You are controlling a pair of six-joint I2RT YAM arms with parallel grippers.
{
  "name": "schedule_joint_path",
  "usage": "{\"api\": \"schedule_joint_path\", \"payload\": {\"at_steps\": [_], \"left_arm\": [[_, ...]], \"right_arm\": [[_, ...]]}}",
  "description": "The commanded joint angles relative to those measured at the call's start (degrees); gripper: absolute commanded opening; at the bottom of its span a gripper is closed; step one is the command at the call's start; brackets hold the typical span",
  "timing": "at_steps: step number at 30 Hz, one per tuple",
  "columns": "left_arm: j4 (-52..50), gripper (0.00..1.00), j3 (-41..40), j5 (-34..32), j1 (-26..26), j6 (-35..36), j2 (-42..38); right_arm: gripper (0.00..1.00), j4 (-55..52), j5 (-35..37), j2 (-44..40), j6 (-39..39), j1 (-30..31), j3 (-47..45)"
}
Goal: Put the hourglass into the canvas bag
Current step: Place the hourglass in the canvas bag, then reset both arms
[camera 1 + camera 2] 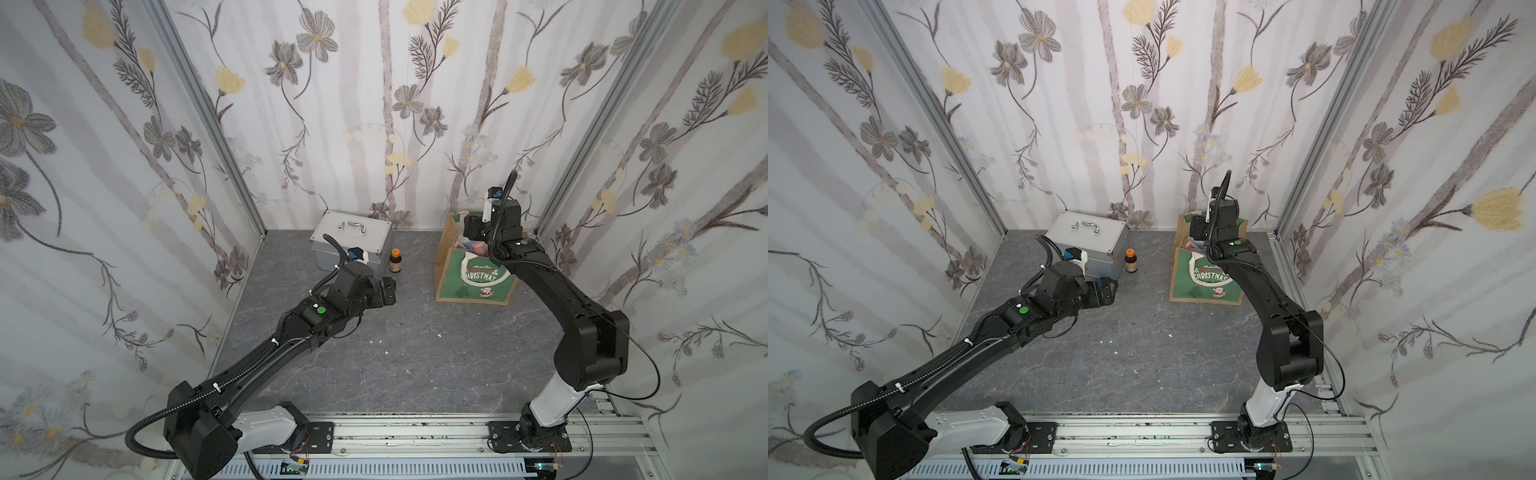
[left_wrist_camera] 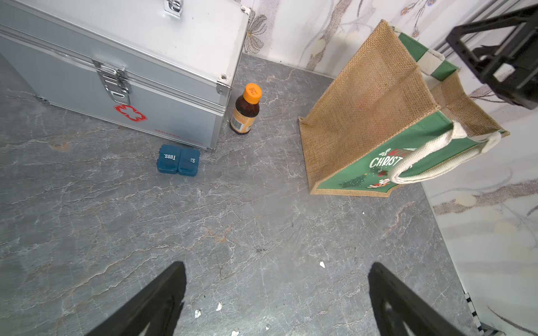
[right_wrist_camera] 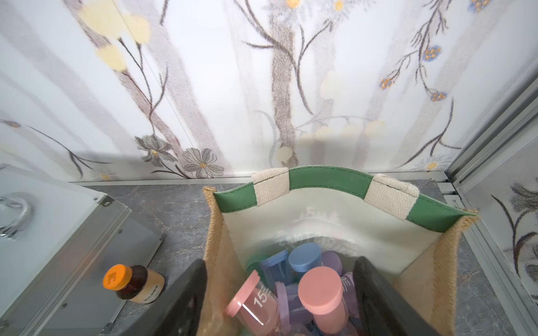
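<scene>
On the gray marbled tabletop, far right, the canvas bag holds pastel hourglasses. The right gripper is spread wide at its mouth. The left gripper is wide and empty.

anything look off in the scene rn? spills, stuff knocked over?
Only minor things: small white flecks lie scattered on the grey tabletop, like debris. In the canvas bag, pastel hourglasses lie jumbled and tilted. The orange-capped bottle stands upright.
</scene>
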Motion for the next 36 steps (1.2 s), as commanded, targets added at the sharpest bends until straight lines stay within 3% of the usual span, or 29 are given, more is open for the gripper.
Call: {"api": "schedule_joint_path", "payload": {"at_steps": [1, 7, 12, 18, 22, 26, 28, 31, 33, 35, 36], "left_arm": [[1.2, 1.00, 0.0, -1.7, 0.4, 0.5, -1.1], [-0.4, 1.00, -1.3, -6.3, 1.9, 2.0, -4.3], [-2.4, 1.00, -3.7, -9.1, 6.4, 1.1, -5.9], [0.2, 1.00, -11.1, -13.6, 17.2, -2.2, -6.0], [7.4, 1.00, -17.6, -21.6, 24.1, 0.4, -5.2], [21.8, 1.00, -25.2, -29.0, 27.5, 11.4, -3.6], [31.0, 1.00, -29.1, -30.6, 28.3, 17.5, -1.5], [40.5, 1.00, -32.6, -29.9, 28.7, 23.9, 1.2], [54.4, 1.00, -37.6, -27.4, 29.4, 28.1, 4.3], [64.5, 1.00, -40.1, -22.8, 30.3, 31.3, 8.6], [67.1, 1.00, -39.6, -21.5, 30.5, 32.8, 11.2]], "right_arm": [[0.81, 3.5, -2.3, -4.6, 2.4, 0.2, -2.7], [0.92, 6.3, -3.5, -19.3, 4.0, 0.5, -12.9], [1.00, 4.0, -1.0, -30.7, 5.9, 0.4, -20.2], [1.00, 5.5, 9.2, -45.1, 10.2, -1.1, -39.1], [1.00, 13.0, 13.5, -50.8, 12.1, -5.1, -56.3], [1.00, 27.2, 13.5, -49.4, 11.0, -11.4, -68.2], [1.00, 29.0, 14.9, -47.9, 9.1, -13.5, -68.2], [1.00, 39.6, 15.8, -43.4, 4.6, -15.5, -71.1], [1.00, 52.0, 10.2, -37.4, 3.1, -18.4, -74.5], [1.00, 49.5, 7.4, -32.5, 3.3, -20.4, -69.9], [1.00, 53.8, 5.0, -30.2, 1.5, -20.7, -69.7]]}}
